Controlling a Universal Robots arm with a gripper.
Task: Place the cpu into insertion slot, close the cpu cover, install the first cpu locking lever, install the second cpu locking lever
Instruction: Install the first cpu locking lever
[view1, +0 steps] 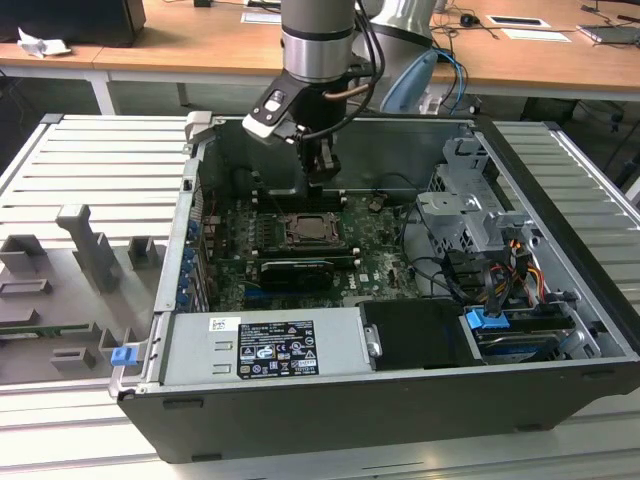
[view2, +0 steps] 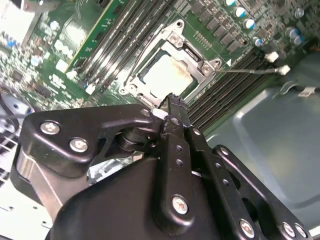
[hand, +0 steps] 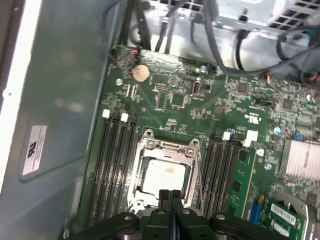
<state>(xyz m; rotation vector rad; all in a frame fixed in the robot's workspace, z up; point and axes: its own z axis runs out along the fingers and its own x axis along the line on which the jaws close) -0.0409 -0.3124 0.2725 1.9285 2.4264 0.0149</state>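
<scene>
Chip (hand: 164, 175) seated, cover (hand: 167, 146) down; I'd say locking is the step in hand and needs firm pressing. In the exterior view, your empty, narrow-pinched gripper (view1: 320, 183) hangs at the cover's twelve o'clock.

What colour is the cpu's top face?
Pale silver-beige; the cpu shows best in the first wrist view.
</scene>
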